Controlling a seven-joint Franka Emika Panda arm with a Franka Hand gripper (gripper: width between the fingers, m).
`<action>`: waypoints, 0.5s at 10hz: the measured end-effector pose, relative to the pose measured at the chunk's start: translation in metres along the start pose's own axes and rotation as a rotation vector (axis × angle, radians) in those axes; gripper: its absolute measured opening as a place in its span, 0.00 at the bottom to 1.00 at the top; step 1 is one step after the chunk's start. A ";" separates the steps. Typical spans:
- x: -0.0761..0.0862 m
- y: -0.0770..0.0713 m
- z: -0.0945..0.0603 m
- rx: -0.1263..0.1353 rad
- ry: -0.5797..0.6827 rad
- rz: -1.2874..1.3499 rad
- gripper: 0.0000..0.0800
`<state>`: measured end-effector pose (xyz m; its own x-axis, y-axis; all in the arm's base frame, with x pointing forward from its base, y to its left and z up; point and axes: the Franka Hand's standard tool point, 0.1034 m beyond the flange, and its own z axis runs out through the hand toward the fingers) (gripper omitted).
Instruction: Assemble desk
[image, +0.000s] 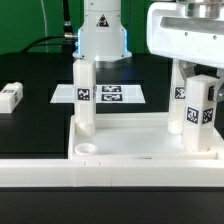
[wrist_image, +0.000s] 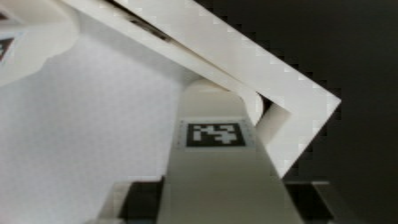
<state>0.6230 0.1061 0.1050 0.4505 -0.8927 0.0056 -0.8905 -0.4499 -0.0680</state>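
Note:
The desk panel (image: 150, 150) lies flat at the front, rim up, with an open round socket (image: 88, 148) at its near left corner. One leg (image: 84, 95) stands upright on the panel's left side. My gripper (image: 198, 78) is shut on a second tagged leg (image: 202, 108), held upright over the panel's right end. Just left of it is another tagged white upright piece (image: 179, 95), partly hidden. In the wrist view the held leg (wrist_image: 221, 150) runs between my dark fingers (wrist_image: 150, 200), above the panel's rim corner (wrist_image: 302, 100). A third leg (image: 10, 96) lies loose on the table.
The marker board (image: 112, 93) lies flat behind the panel. The arm's white base (image: 103, 35) stands at the back. A long white rail (image: 40, 172) runs along the front. Black table (image: 40, 125) shows at the exterior view's left.

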 end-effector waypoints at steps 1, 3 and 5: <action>0.000 0.000 0.000 0.001 0.000 0.050 0.36; -0.001 0.000 0.000 0.001 0.000 0.084 0.36; -0.001 0.000 0.000 0.001 0.000 0.038 0.66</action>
<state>0.6229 0.1070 0.1049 0.4167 -0.9091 0.0033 -0.9068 -0.4159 -0.0689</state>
